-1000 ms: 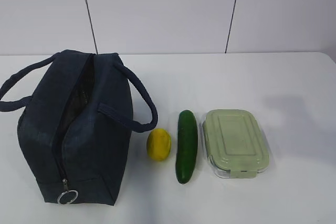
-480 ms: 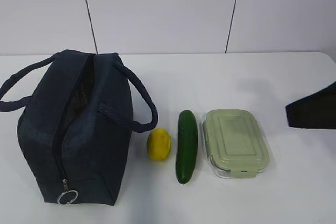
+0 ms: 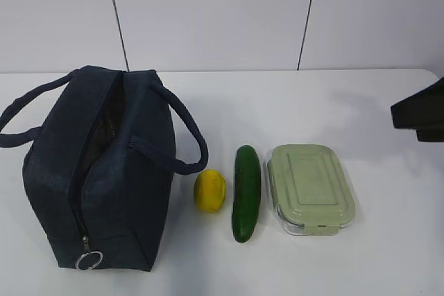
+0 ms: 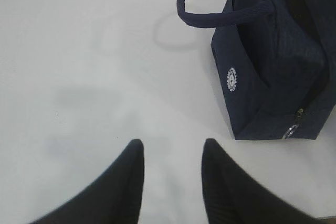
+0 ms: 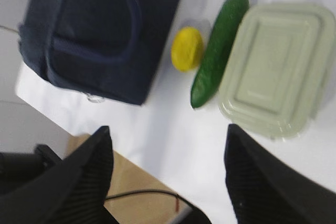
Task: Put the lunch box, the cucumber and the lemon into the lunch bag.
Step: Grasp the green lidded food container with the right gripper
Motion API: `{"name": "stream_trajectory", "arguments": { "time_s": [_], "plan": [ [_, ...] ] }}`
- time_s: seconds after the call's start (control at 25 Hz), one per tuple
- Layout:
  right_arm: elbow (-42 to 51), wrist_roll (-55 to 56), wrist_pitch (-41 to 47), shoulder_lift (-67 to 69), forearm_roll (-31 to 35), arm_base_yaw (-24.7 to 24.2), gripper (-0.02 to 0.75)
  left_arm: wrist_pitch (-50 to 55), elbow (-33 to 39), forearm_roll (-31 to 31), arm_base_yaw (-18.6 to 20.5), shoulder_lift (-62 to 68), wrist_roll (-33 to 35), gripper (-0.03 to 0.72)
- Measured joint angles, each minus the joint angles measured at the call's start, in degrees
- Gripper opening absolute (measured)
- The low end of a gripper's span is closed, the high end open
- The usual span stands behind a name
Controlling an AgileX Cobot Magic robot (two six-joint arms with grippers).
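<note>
On the white counter the bag stands at the left with its top zipper undone, and to its right lie the lemon, the cucumber and the lunch box in a row, cucumber just beside the box. The left claw hangs empty, partly spread, over bare counter near the bag. The right claw gapes wide and empty to the right of the row.

Navy lunch bag (small white emblem); yellow lemon; dark green cucumber; pale green-lidded lunch box
</note>
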Motion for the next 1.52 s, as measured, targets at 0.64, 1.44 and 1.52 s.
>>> {"name": "stream_trajectory", "arguments": {
  "time_s": [0.64,1.44,1.52],
  "plan": [
    [0.5,-17.3,0.2,20.8,8.2,-4.7,0.484,0.0,0.0,0.0,0.0,0.0,0.0,0.264],
    [3.9,-30.9,-0.9,36.1,16.7,-9.8,0.484,0.0,0.0,0.0,0.0,0.0,0.0,0.264],
    [3.1,-31.6,-0.9,37.6,16.8,-9.8,0.484,0.0,0.0,0.0,0.0,0.0,0.0,0.264]
  ]
}}
